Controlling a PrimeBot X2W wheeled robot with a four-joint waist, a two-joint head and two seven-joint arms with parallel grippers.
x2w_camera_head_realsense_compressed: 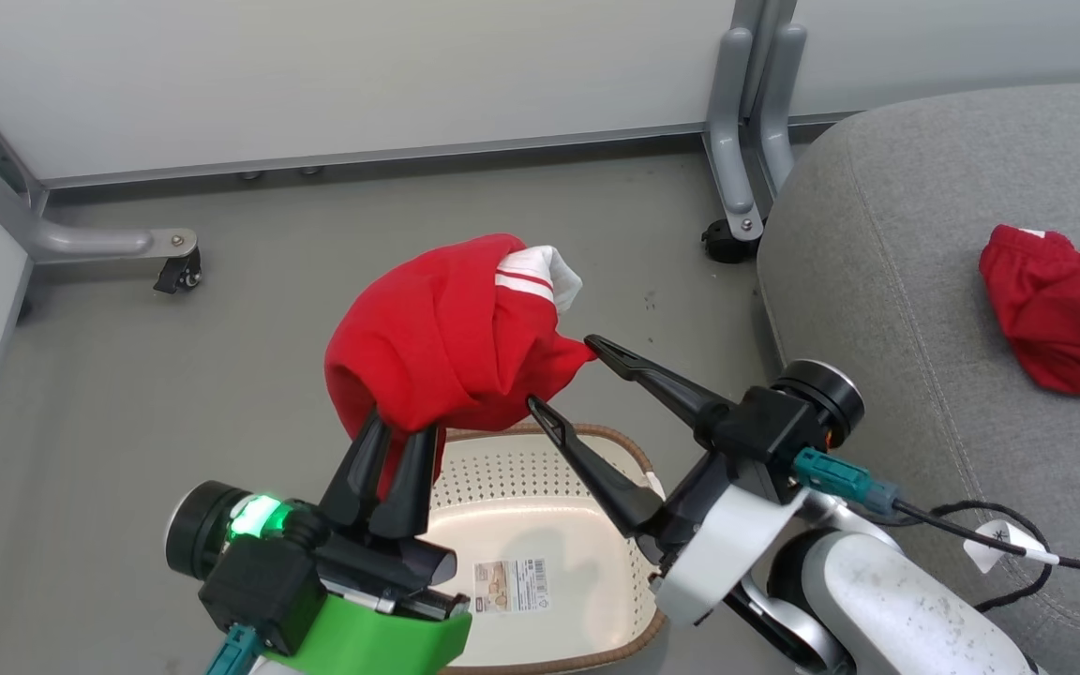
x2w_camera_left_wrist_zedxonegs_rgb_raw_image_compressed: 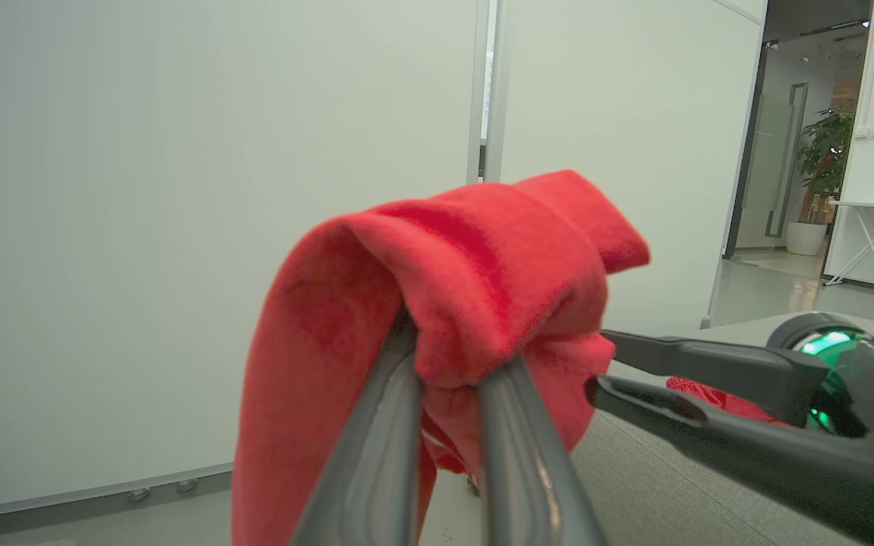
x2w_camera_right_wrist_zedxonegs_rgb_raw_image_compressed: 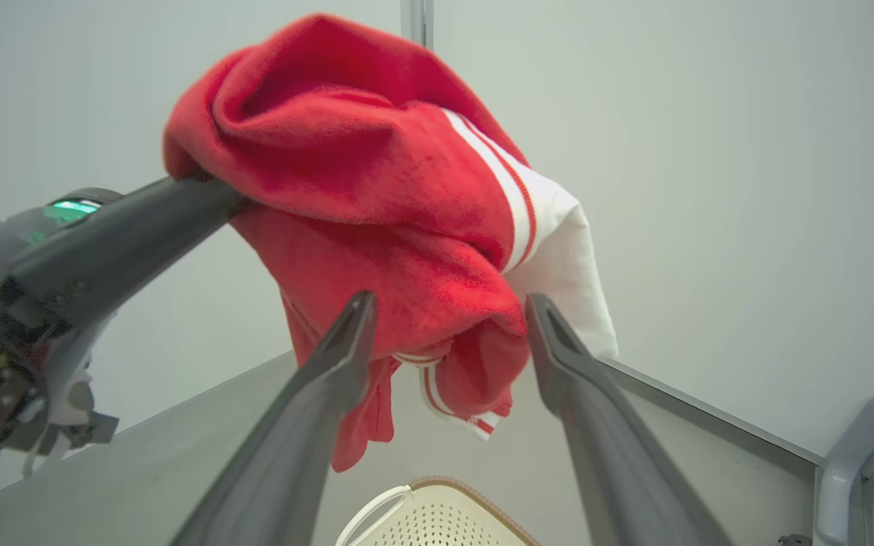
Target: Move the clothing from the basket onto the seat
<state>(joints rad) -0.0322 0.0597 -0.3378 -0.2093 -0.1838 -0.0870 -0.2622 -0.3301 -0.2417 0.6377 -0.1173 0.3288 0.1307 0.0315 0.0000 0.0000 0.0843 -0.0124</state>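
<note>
Left fingers (x2w_camera_head_realsense_compressed: 367,464) are pinching the striped red garment (x2w_camera_head_realsense_compressed: 437,328) from below, holding it bunched in the air over the basket (x2w_camera_head_realsense_compressed: 638,459). Right fingers (x2w_camera_head_realsense_compressed: 662,380) are spread wide. Their tips bracket the bundle's lower right fold but aren't closed on it. The seat (x2w_camera_head_realsense_compressed: 877,234) lies right of the bundle, with the other red garment (x2w_camera_head_realsense_compressed: 1060,314) already on it. The right arm is nearer the seat, so the next move probably goes rightward. The bundle has no clear long axis, and a loose tail hangs toward the basket.
</note>
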